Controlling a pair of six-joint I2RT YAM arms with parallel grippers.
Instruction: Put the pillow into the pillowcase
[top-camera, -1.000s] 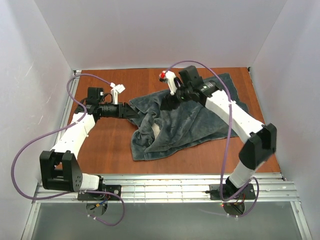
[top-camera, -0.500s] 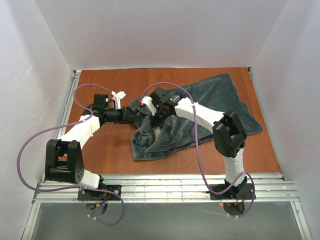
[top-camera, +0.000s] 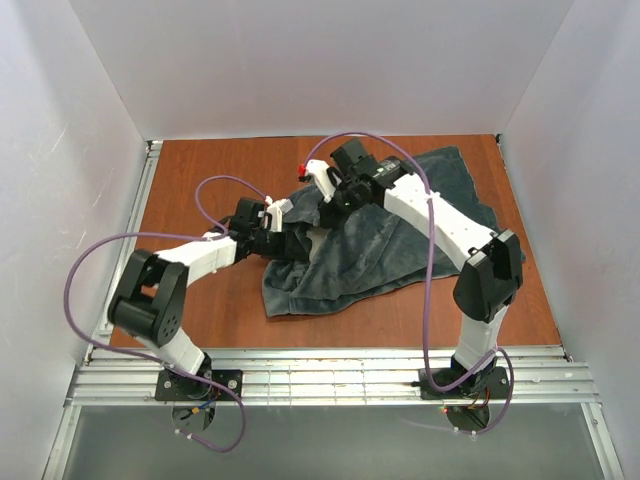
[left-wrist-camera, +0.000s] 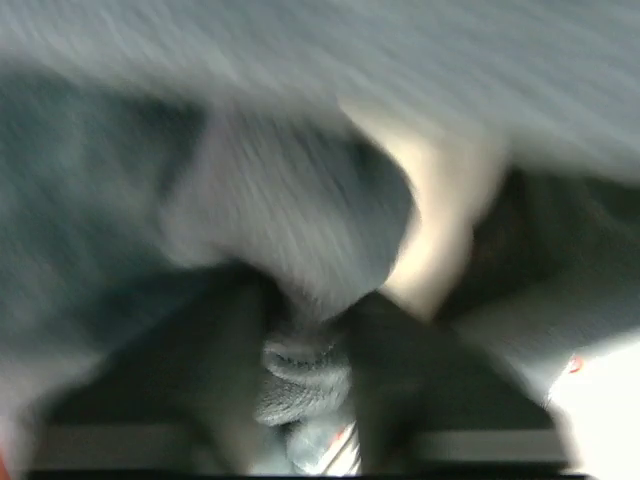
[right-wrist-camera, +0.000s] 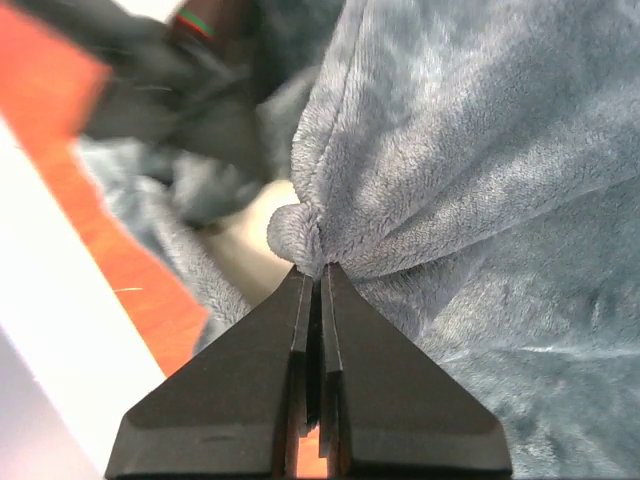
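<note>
Now both pincers nip the pillowcase at its left end

Plainly the pillowcase (top-camera: 400, 230) is the thing to steer by: a dark grey-teal plush sheet lying rumpled on the brown table (top-camera: 210, 180), its broad part fairly flat and its left end bunched into folds. Only its grey face shows.

At that bunched left end the right gripper (right-wrist-camera: 312, 272) has its two black fingers pressed together, with a small nub of the plush pinched at their tips. The cloth rises from the nub in a taut ridge. The right arm reaches there across the top of the pillowcase from its near right side.

Just beside the same folds sits the left gripper (left-wrist-camera: 308, 330). Its own camera is badly blurred, but a wad of grey plush shows between the two dark fingers. They stand narrow about the wad, so this gripper holds the pillowcase too. From above, the two grippers are near each other over the left end, the left one on its near-left side and the right one on its far side.

The pillow (right-wrist-camera: 245, 235) shows only as a cream patch among the folds of the pillowcase, just under the pinched nub and near the left gripper. Plush covers the rest of it, and how far into the pillowcase it lies cannot be told.
</note>
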